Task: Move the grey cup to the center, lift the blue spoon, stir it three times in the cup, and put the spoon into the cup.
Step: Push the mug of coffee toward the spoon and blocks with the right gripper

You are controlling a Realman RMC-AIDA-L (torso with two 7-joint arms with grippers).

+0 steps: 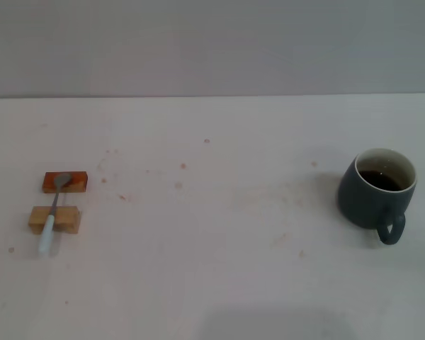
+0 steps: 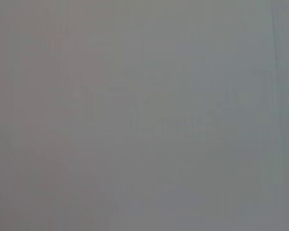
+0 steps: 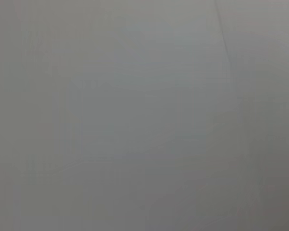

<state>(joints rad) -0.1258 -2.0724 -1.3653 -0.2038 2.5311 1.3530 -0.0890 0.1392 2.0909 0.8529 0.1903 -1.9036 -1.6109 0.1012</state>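
Nothing started yet. Cup [image 1: 376, 195] upright at 3 o'clock on the desk [image 1: 212, 269], well off centre, handle turned toward 5 o'clock, dark liquid inside. Spoon [image 1: 56, 212] far across at 9 o'clock, bridged over two blocks, bowl on the red-brown block [image 1: 65, 182] and neck on the pale block [image 1: 54, 219], blue handle overhanging toward 6 o'clock.

No arm in the head view; both wrist views blank grey. Jaws of left and right grippers: out of sight, so cannot tell whether released or clenched.

Likely risks, judged from the layout:
- Liquid slopping over the rim if slid or lifted to centre too briskly, or if tipped by a grasp on the handle alone.
- Spoon rolling off the blocks or seesawing if pinched on the overhanging end; blocks shoved aside by a low approach.
- Splashing during stirring if dipped too deep or swung against the wall.

Count: one cup, one spoon, two blocks.
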